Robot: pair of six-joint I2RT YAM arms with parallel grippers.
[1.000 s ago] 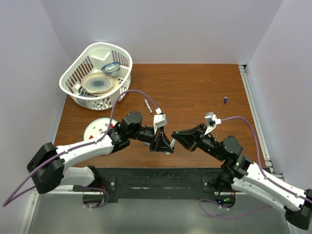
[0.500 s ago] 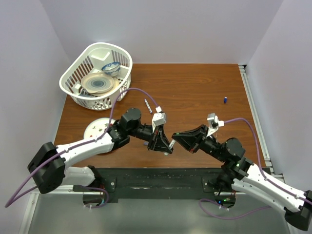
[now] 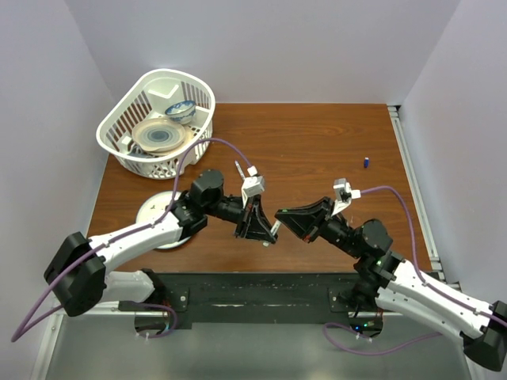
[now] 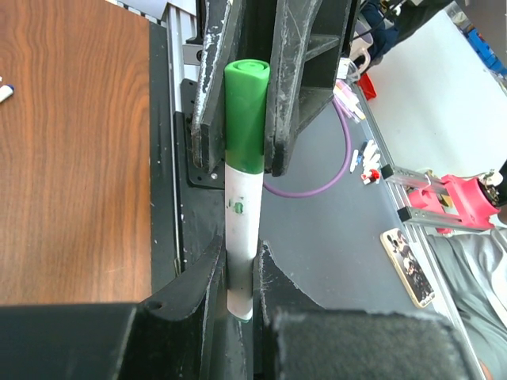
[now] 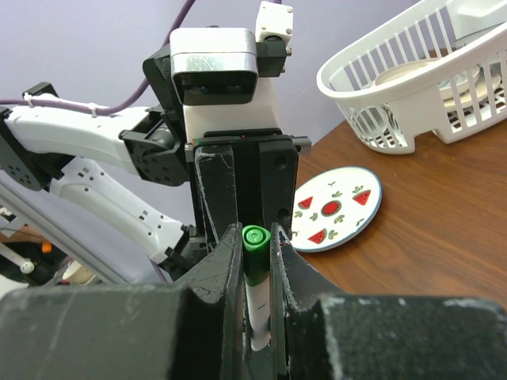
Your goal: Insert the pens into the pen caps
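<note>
Where the two grippers met over the near edge of the table (image 3: 317,150), the left gripper's (image 4: 242,273) fingers (image 4: 204,281) pinched the white barrel of a pen (image 4: 240,237) close to its bare end, one pad on each side. The pen ran straight out from them to the green cap (image 4: 245,119), which sat on its far end, green meeting white with no gap to be seen. The right gripper's (image 5: 253,257) fingers (image 5: 228,273) were pressed onto that cap from both sides. In the left wrist view their black tips reached just past the cap's lower edge onto the barrel. In the right wrist view the cap's round end showed between them, with the white barrel running on below it. The pen was held in the air between the two grippers, the left on the barrel and the right on the cap.

From above, the arms leaned in toward each other, their fingertips nearly touching, with a short white bit of pen showing between them. A second pen (image 3: 240,172) lay on the wood just beyond the left gripper, apart from it. A blue cap (image 3: 367,162) sat well off to the right, near the table's right edge. A plate (image 5: 333,210) painted with watermelon slices lay flat by the left arm, and a white basket (image 3: 135,165) holding dishes (image 3: 158,136) stood in the far left corner.
</note>
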